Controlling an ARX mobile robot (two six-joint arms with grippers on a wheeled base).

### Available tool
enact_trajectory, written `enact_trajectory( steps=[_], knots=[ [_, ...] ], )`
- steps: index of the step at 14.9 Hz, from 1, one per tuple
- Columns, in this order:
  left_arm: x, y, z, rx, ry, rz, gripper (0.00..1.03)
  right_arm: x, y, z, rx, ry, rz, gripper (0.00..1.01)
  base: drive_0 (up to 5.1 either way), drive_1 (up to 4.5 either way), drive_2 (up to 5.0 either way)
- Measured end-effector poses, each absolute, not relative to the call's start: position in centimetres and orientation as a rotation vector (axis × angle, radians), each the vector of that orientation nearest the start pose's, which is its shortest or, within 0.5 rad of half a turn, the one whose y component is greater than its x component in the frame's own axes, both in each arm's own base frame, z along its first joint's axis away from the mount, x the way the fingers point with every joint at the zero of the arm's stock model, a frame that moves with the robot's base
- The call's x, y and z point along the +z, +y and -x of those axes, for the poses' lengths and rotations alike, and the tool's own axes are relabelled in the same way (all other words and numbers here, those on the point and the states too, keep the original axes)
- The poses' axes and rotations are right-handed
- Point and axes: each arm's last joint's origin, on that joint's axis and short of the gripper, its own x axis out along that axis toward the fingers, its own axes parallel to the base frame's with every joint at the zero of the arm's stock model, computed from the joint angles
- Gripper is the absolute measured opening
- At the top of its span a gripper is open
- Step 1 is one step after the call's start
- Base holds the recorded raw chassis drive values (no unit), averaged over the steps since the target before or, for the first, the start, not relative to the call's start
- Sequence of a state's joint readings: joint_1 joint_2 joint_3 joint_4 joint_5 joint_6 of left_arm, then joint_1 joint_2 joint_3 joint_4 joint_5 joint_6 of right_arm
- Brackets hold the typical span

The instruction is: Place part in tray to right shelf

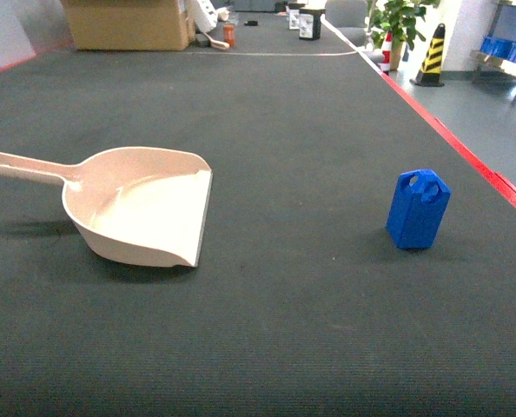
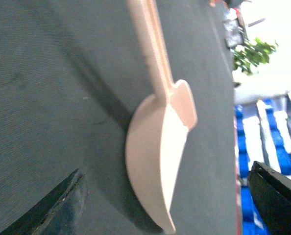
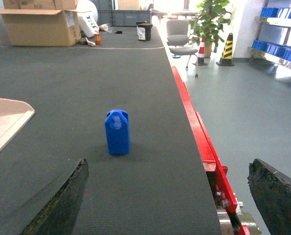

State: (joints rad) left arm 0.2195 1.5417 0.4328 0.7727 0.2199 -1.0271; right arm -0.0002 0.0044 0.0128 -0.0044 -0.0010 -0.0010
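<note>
The part (image 1: 418,209), a small blue block, stands upright on the dark table mat near the red right edge. It also shows in the right wrist view as the part (image 3: 117,132), well ahead of my right gripper (image 3: 170,200), which is open and empty. The beige tray (image 1: 145,208) lies to the left, handle pointing left, with nothing in it. My left gripper (image 2: 165,205) is open off to the side of the tray (image 2: 157,147) without touching it. Neither gripper shows in the head view. Whether the steel rack (image 3: 278,49) at the far right is the right shelf, I cannot tell.
The red table edge (image 3: 194,122) runs along the right, with grey floor beyond it. A cardboard box (image 1: 128,22) and small items sit at the table's far end. A chair (image 3: 181,39), a plant and a striped cone stand on the floor.
</note>
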Motion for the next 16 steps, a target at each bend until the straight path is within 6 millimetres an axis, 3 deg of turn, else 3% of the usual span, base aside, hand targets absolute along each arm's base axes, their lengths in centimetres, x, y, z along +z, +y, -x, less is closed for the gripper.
enact_trajectory(
  steps=[1, 4, 11, 16],
  knots=[
    [14.1, 5.2, -27.2, 0.062, 0.294, 1.059, 0.98, 16.7, 0.0, -9.7, 0.001, -0.004, 0.001, 0.98, 0.0, 0.00, 0.0],
    [13.5, 5.5, -30.7, -0.022, 0.279, 1.029, 0.98, 16.7, 0.0, -9.7, 0.001, -0.004, 0.001, 0.98, 0.0, 0.00, 0.0],
    [12.4, 6.4, -37.8, 0.025, 0.248, 1.095, 0.98, 16.7, 0.0, -9.7, 0.001, -0.004, 0.001, 0.98, 0.0, 0.00, 0.0],
    [9.8, 7.4, -41.4, 0.096, 0.265, 1.117, 0.98, 16.7, 0.0, -9.7, 0.001, -0.004, 0.001, 0.98, 0.0, 0.00, 0.0]
  ],
)
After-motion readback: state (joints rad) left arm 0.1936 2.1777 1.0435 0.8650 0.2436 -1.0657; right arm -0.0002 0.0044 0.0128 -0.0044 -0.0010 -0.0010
